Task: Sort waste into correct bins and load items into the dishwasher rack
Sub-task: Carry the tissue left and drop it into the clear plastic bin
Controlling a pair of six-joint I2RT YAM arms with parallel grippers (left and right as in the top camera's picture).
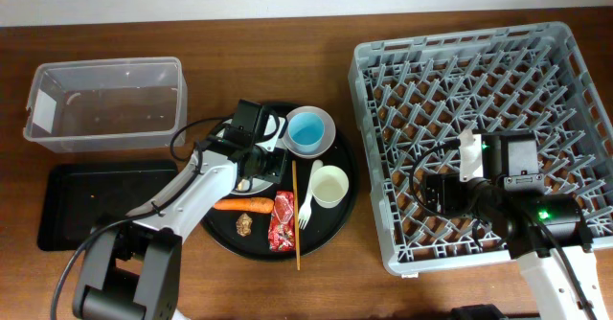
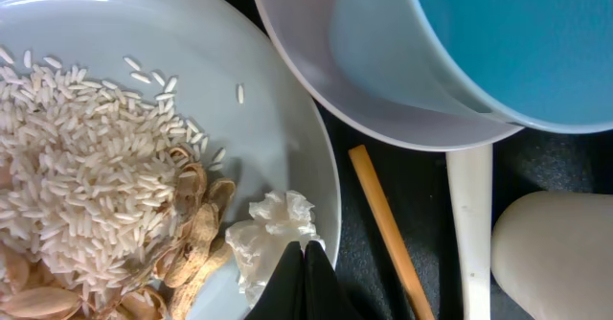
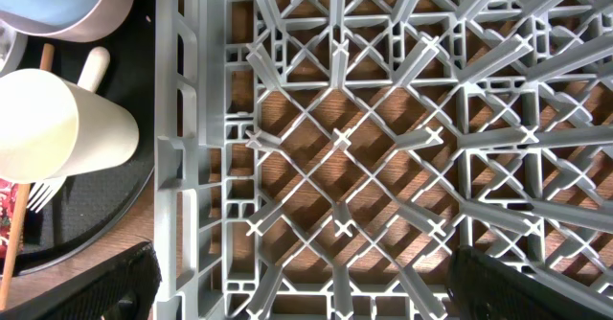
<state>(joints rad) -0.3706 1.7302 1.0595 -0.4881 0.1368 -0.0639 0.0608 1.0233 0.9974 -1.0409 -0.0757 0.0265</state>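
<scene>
**Left tool clenched on the tissue, on the plate at mid-worktop**

The left tool (image 2: 303, 280) is pinched shut on an edge of the crumpled white tissue (image 2: 270, 232). The tissue lies at the rim of the pale grey round plate (image 2: 278, 128), just beside the food scraps (image 2: 86, 167). Gripping it there probably lets it lift free without dragging the scraps along. The clear tub (image 1: 105, 104) stands at the far left corner. The right tool (image 3: 306, 277) hangs released over the dishwasher rack (image 1: 374, 148) by the right edge, apparently parked out of the way.
</scene>
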